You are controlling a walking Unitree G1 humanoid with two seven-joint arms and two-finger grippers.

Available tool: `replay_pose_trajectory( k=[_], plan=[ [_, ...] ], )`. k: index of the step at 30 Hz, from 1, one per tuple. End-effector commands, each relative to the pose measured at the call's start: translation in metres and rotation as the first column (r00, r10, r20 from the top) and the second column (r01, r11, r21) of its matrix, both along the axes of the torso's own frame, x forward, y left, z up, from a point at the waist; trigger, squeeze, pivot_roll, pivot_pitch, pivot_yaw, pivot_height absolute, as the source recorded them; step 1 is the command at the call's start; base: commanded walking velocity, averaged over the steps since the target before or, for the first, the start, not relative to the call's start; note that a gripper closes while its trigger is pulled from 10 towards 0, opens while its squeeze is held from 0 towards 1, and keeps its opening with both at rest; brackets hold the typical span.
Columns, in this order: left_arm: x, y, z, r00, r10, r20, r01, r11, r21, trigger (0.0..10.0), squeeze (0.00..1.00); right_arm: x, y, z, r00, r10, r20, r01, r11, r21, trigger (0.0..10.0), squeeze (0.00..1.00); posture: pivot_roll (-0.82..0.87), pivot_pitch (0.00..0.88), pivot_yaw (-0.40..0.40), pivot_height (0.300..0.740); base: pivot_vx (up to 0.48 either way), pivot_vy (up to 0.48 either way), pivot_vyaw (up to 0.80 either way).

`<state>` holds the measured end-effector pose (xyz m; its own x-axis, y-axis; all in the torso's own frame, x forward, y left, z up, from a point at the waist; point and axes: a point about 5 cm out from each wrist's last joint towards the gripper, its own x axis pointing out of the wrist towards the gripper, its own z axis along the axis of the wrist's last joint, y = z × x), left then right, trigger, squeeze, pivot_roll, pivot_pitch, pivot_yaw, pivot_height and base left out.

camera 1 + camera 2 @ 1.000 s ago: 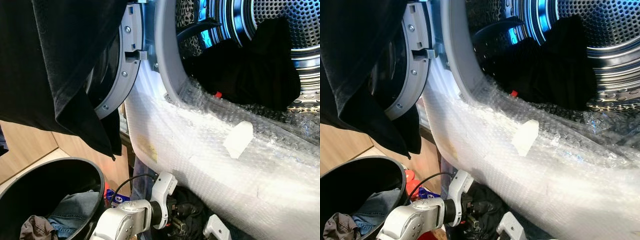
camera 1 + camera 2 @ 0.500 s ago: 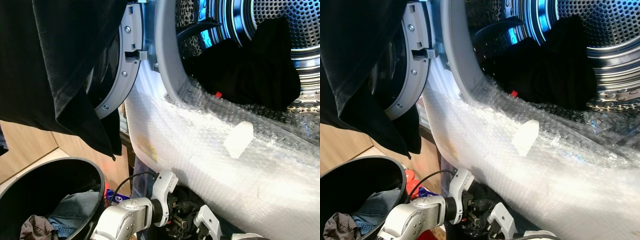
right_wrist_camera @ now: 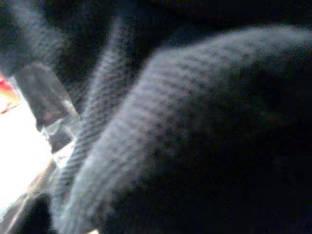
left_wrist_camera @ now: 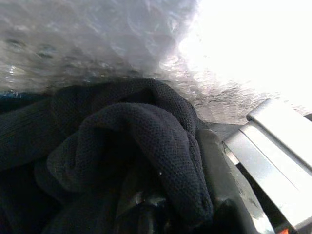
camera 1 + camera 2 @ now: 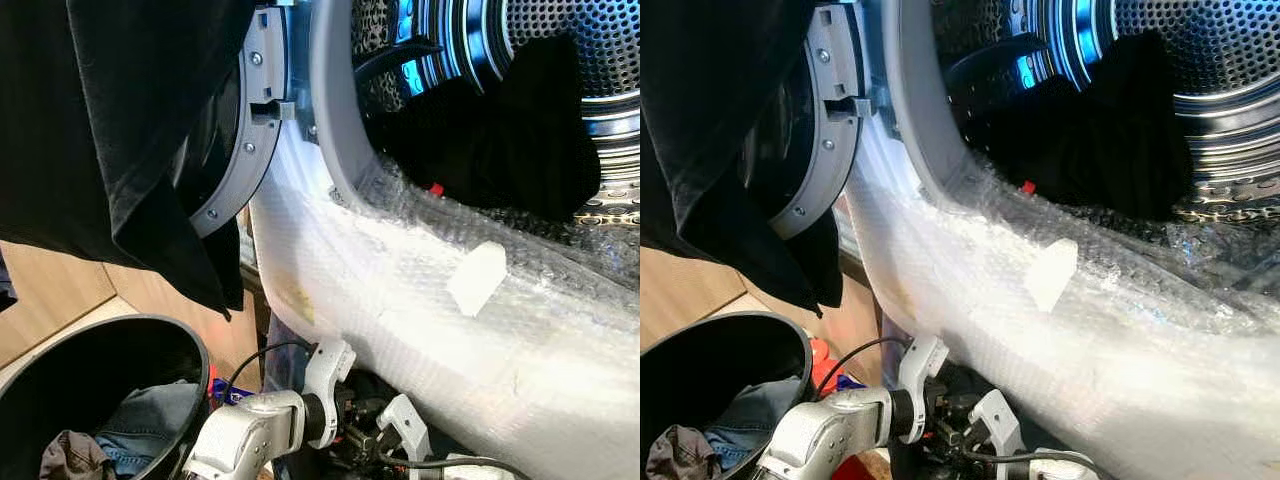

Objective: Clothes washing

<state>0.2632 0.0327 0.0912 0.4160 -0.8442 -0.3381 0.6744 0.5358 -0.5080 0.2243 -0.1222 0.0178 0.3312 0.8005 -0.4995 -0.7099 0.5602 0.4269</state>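
The washing machine's drum [image 5: 600, 60] stands open with black clothes [image 5: 500, 140] piled inside. Bubble wrap [image 5: 400, 290] covers the machine's front below the opening. Low down under that front, my left gripper [image 5: 352, 432] is buried in a dark knit garment [image 4: 146, 141] and shut on it; the cloth folds over one finger [image 4: 219, 185]. My right gripper [image 5: 388, 442] sits right beside the left one, pressed into the same dark knit [image 3: 195, 122], which blocks its wrist view.
The grey door [image 5: 255, 120] swings open to the left, with a black garment [image 5: 120, 130] draped over it. A black basket [image 5: 190, 350] at the lower left holds jeans [image 5: 150, 420] and other cloth. A white tape piece [image 5: 476, 278] sticks to the bubble wrap.
My right arm has come in from the lower right and now sits against the left gripper at the dark garment. The left wrist has stayed put.
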Motion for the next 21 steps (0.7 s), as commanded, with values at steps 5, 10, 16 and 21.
replay_pose_trajectory(
  k=[5,10,16,21],
  plan=[
    [0.008,-0.003,0.016,0.997,-0.005,0.075,0.007,0.999,-0.031,0.0,0.0,0.009,-0.007,0.0,0.998,-0.052,0.034,0.053,0.998,-0.026,0.0,0.0,-0.02,0.0,-0.056,0.74,0.0,0.0,0.0],
    [0.007,0.0,0.017,0.998,-0.015,0.065,0.017,0.999,-0.028,0.0,0.0,0.011,-0.015,-0.001,0.993,-0.105,0.056,0.106,0.994,-0.017,0.0,0.0,-0.01,0.0,-0.056,0.74,0.0,0.0,0.0],
    [0.005,-0.001,0.016,0.998,-0.024,0.06,0.026,0.999,-0.023,0.0,0.0,0.008,-0.017,-0.003,0.993,-0.099,0.063,0.1,0.995,-0.023,0.0,0.0,-0.02,0.002,-0.047,0.74,0.0,0.0,0.0],
    [0.0,-0.002,0.015,0.998,-0.039,0.048,0.04,0.999,-0.023,0.0,0.0,0.009,-0.02,-0.005,0.99,-0.111,0.088,0.115,0.993,-0.041,0.0,0.0,-0.02,0.006,-0.04,0.74,0.0,0.0,0.0]
  ],
)
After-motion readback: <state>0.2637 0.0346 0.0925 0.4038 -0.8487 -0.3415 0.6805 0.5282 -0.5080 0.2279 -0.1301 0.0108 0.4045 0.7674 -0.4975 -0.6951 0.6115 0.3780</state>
